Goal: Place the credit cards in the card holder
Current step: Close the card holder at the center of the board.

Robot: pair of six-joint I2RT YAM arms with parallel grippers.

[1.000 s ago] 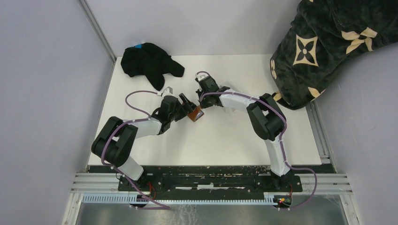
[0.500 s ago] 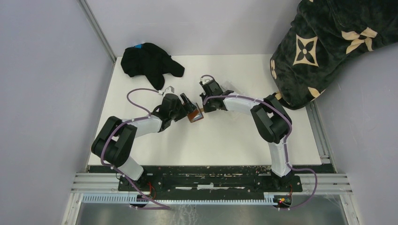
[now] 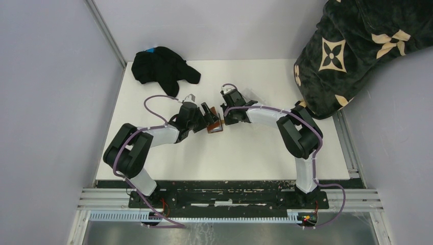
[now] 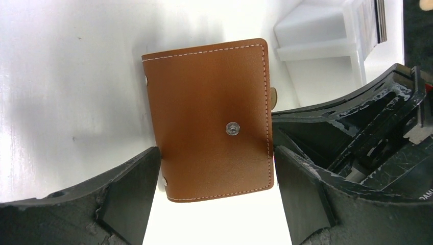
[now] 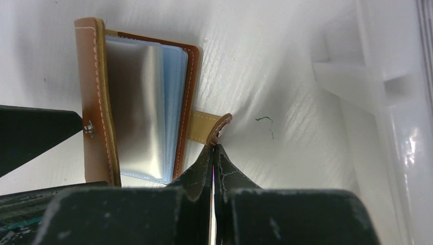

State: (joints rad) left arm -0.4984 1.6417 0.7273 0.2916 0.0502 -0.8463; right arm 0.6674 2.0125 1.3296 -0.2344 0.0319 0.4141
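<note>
The card holder (image 4: 209, 117) is a brown leather wallet with a metal snap, lying on the white table (image 3: 255, 148). In the top view the card holder (image 3: 216, 126) sits between both grippers. My left gripper (image 4: 214, 196) is open, its fingers straddling the wallet's near end with the tips right at its edges on both sides. In the right wrist view the wallet (image 5: 143, 107) gapes slightly and shows clear inner sleeves. My right gripper (image 5: 213, 149) is shut, its tips pinching the end of the tan snap tab (image 5: 209, 126). Credit cards (image 4: 370, 20) stand edge-on in a clear tray.
The clear plastic tray (image 4: 319, 30) lies just beyond the wallet, by the right gripper (image 3: 225, 121). A black cloth (image 3: 163, 69) lies at the back left. A dark patterned blanket (image 3: 357, 46) hangs over the back right corner.
Both grippers and the wallet have shifted a little to the right and nearer. The right arm has drawn back a little to the right.
</note>
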